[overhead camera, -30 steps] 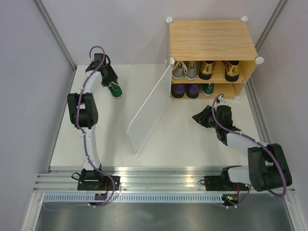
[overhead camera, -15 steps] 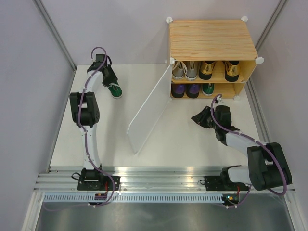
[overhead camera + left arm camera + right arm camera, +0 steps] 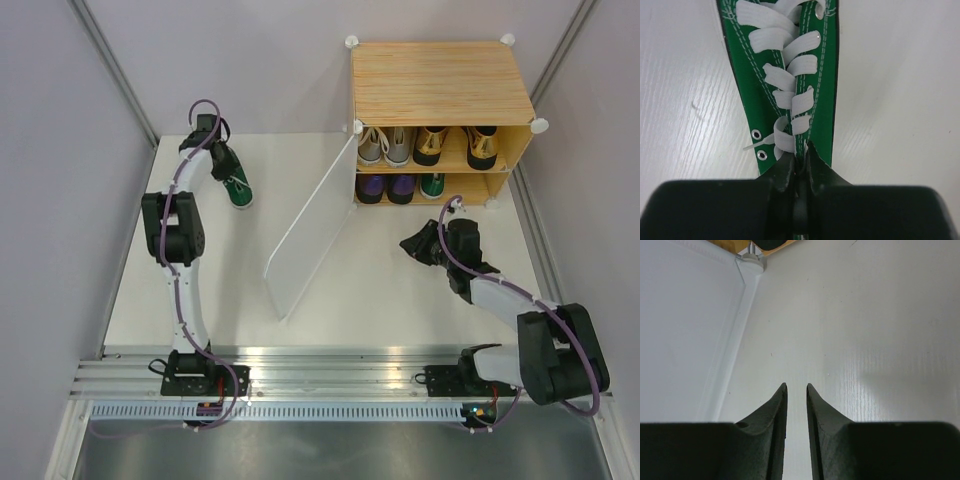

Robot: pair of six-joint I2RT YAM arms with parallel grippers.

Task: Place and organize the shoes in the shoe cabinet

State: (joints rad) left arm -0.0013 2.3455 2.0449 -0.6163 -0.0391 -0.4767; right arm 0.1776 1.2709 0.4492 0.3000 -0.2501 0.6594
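L gripper [image 3: 797, 164] clamped tight on the green sneaker [image 3: 782, 75] at top of its laced-up part. White laces, shoe's on the table [image 3: 380, 290], upper left of top view. R gripper [image 3: 796, 390] fingers barely apart, nothing btwn em, just below the shoe cabinet [image 3: 440, 85] at upper right

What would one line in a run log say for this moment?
left gripper: shut on green sneaker | right gripper: open, empty, over table | shoe cabinet: door open
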